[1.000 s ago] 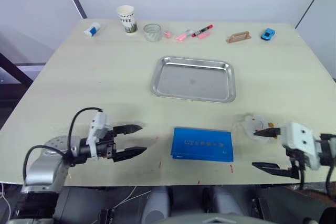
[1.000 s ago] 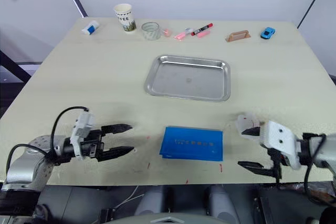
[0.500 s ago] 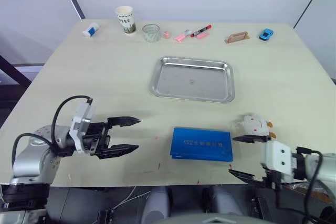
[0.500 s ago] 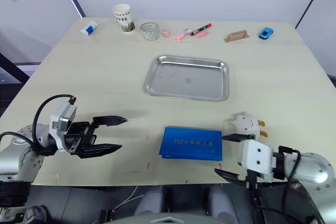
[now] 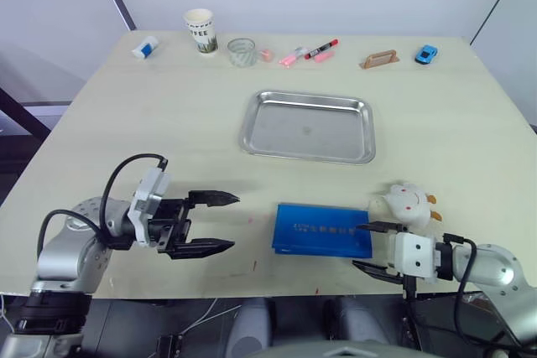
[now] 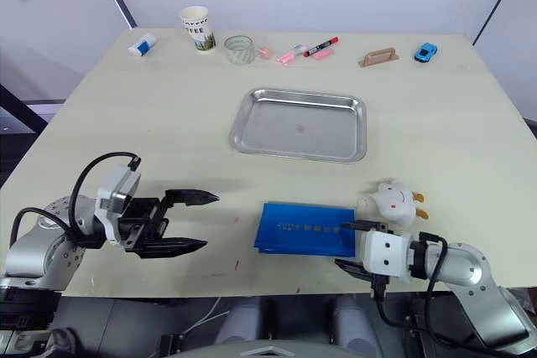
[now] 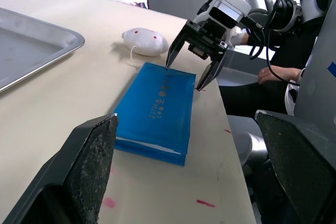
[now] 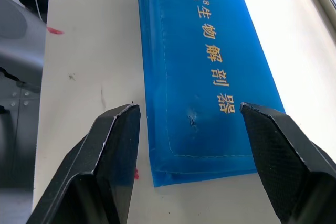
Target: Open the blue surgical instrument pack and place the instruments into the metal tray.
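Both pincers gape wide: right gripper (image 5: 370,246) straddles the near right end of the blue surgical instrument pack (image 5: 322,230) for a pinch, left gripper (image 5: 218,224) waits left of it; metal tray (image 5: 309,127) lies beyond

Blue pack (image 8: 210,72) — "J2708 生物解剖器"; paper cup (image 5: 201,29) — perhaps "COFFEE".

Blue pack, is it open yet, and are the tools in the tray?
Not yet. Nothing is done: the blue pack lies flat and closed on the table, and the metal tray beyond it is empty. In hand: the right end effector is open at the pack's right end, the left end effector open to its left. Left: opening it and moving the tools across.
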Robot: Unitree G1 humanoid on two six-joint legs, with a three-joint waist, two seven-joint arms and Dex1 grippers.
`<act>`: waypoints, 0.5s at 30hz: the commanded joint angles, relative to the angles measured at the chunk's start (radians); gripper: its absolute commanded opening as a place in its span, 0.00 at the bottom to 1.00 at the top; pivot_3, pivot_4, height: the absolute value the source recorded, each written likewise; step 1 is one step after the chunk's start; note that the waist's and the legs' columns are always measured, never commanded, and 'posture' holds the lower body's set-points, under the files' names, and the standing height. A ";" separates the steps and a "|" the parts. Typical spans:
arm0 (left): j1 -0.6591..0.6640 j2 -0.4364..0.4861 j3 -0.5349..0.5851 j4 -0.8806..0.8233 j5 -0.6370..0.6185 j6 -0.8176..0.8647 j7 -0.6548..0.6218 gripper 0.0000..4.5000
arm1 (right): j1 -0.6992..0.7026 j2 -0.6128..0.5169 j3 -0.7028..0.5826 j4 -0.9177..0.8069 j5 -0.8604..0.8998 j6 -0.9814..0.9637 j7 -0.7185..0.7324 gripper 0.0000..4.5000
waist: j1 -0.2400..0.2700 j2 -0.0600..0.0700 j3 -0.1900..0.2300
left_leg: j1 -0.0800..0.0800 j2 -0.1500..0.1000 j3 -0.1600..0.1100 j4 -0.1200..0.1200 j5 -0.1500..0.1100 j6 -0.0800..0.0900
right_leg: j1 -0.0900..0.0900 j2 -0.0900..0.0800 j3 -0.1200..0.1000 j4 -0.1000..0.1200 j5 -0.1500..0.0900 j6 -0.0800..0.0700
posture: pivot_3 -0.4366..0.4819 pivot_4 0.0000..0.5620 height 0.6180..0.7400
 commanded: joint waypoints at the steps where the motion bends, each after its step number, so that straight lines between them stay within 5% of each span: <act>1: -0.010 0.002 -0.004 -0.038 0.000 -0.008 -0.026 1.00 | -0.004 0.000 0.003 -0.009 -0.005 -0.025 -0.022 0.75 | 0.000 0.000 0.000 | 0.000 0.000 0.000 0.000 0.000 0.000 | 0.000 0.000 0.000 0.000 0.000 0.000 | 0.48 0.27 1.00; 9: -0.013 0.001 -0.016 -0.043 -0.002 -0.011 -0.022 1.00 | 0.009 -0.005 -0.001 -0.005 0.003 -0.030 -0.044 0.75 | 0.000 0.000 0.000 | 0.000 0.000 0.000 0.000 0.000 0.000 | 0.000 0.000 0.000 0.000 0.000 0.000 | 0.48 0.27 1.00; 15: -0.018 -0.001 -0.023 -0.040 0.000 -0.013 -0.022 1.00 | 0.005 -0.005 0.000 0.001 0.021 -0.033 -0.041 0.33 | -0.001 0.000 0.000 | 0.000 0.000 0.000 0.000 0.000 0.000 | 0.000 0.000 0.000 0.000 0.000 0.000 | 0.48 0.27 1.00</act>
